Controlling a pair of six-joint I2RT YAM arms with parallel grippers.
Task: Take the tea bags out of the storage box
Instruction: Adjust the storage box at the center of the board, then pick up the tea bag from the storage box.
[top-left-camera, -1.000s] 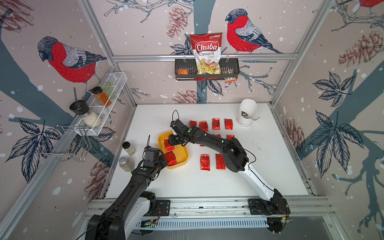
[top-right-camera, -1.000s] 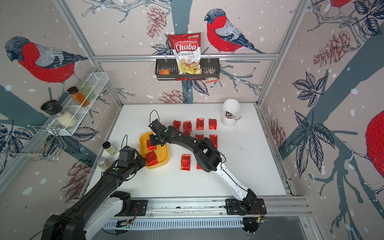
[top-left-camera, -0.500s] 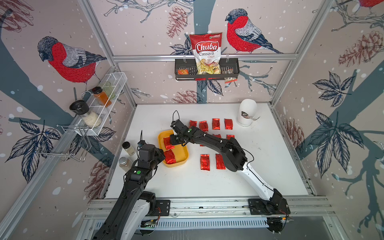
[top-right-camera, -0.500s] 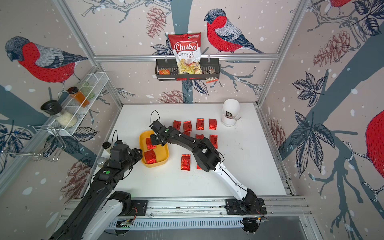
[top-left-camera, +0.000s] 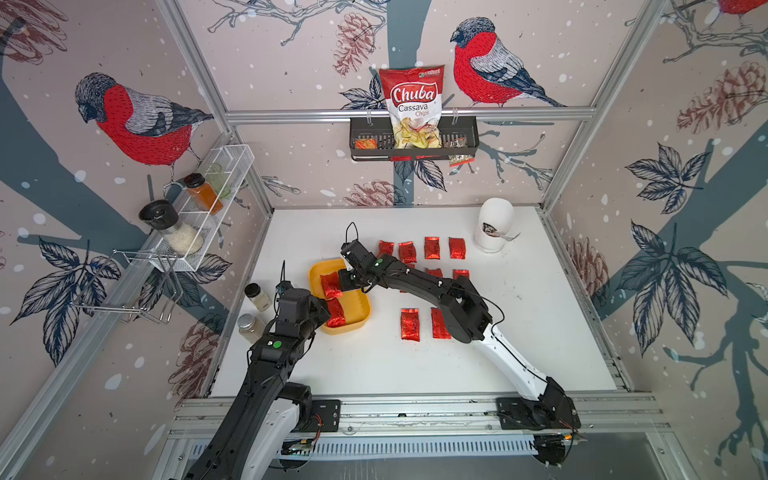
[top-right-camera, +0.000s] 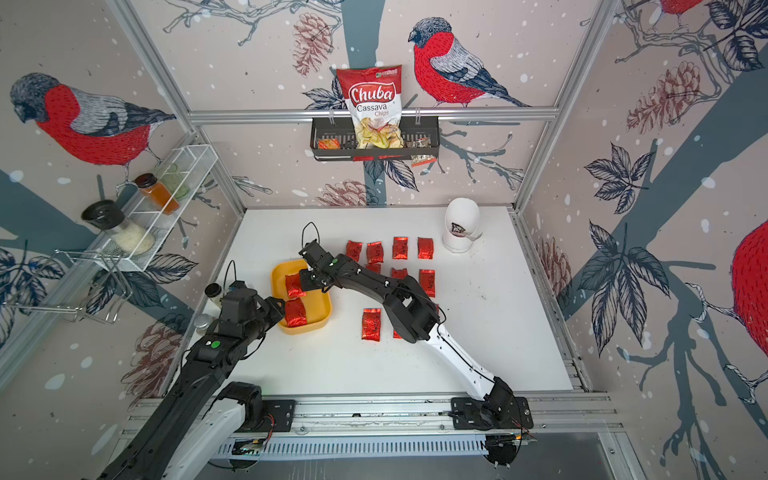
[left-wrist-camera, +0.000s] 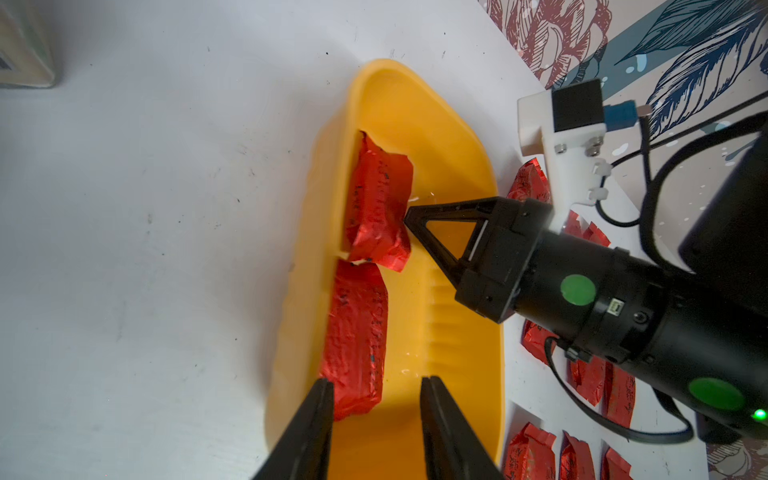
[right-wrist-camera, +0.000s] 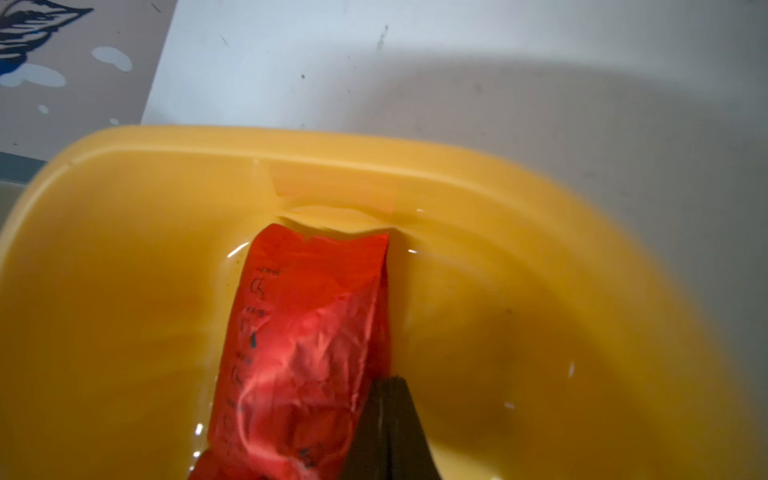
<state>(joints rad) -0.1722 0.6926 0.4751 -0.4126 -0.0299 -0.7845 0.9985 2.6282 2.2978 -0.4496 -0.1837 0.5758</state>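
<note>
Inside the yellow storage box (left-wrist-camera: 440, 137), the right claw (left-wrist-camera: 409, 214) is squeezed shut. Its tip touches the edge of one red tea bag (left-wrist-camera: 378, 208), which sits close to the wall of the storage box. I cannot tell if the claw pinches the foil or only pokes it. In the right wrist picture the shut right claw (right-wrist-camera: 386, 386) is right beside that tea bag (right-wrist-camera: 307, 332).

The left claw (left-wrist-camera: 376, 384) is at the bottom of the left wrist picture. Its two fingers are apart, with nothing between them. One finger (left-wrist-camera: 316, 419) is just by the end of a second tea bag (left-wrist-camera: 357, 336), which lies in the storage box below the first one.

In a top view the storage box (top-left-camera: 355, 307) sits left of the middle of the white desk (top-left-camera: 519, 332). More tea bags (top-left-camera: 432, 247) lie in rows on the desk, to the right of the storage box. A white cup (top-left-camera: 494, 226) stands at the upper right of the desk. Two small jars (top-left-camera: 257, 296) stand just left of the storage box.
</note>
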